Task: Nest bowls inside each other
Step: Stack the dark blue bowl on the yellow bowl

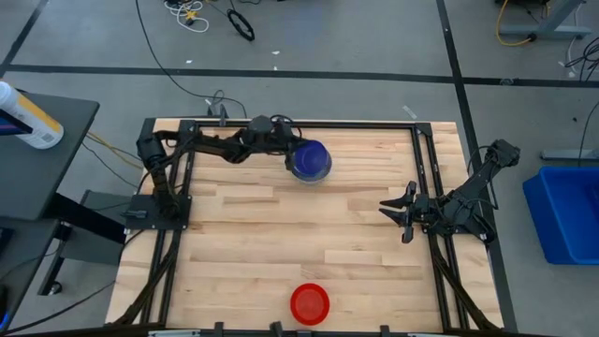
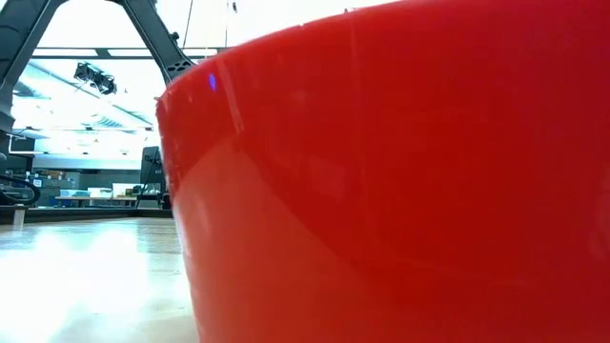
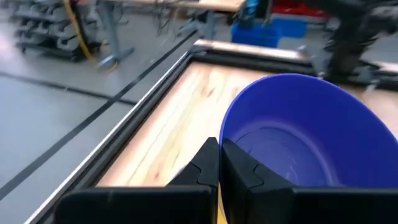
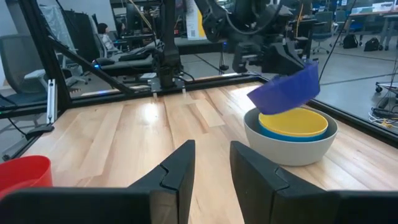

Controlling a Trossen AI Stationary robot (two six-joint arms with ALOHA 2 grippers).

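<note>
A dark blue bowl (image 1: 310, 159) hangs tilted at the table's far side, with my left gripper (image 3: 219, 148) shut on it. In the right wrist view this bowl (image 4: 287, 89) is just over a stack: a grey bowl (image 4: 291, 151) resting on its base on the table, a light blue bowl (image 4: 292, 136) nested in it, and a yellow bowl (image 4: 293, 122) innermost. A red bowl (image 1: 310, 304) stands on the table near the front edge and fills the low view (image 2: 410, 171). My right gripper (image 1: 400, 210) waits open at the table's right side, nothing between its fingers. My left gripper pinches the dark blue bowl's rim (image 3: 222, 133) on the side nearest the arm, one finger (image 3: 244, 171) inside the bowl and one (image 3: 200, 167) outside. The fingers come nearly level from the table's left. The bowl is lifted off the table and tilted, its far rim higher.
A dark metal frame (image 1: 281, 124) borders the wooden table (image 1: 281, 234). Bare wood lies between the stack and the red bowl. Beyond the table's right edge stands a blue bin (image 1: 573, 211); a shelf with a bottle (image 1: 28, 117) is off the left side.
</note>
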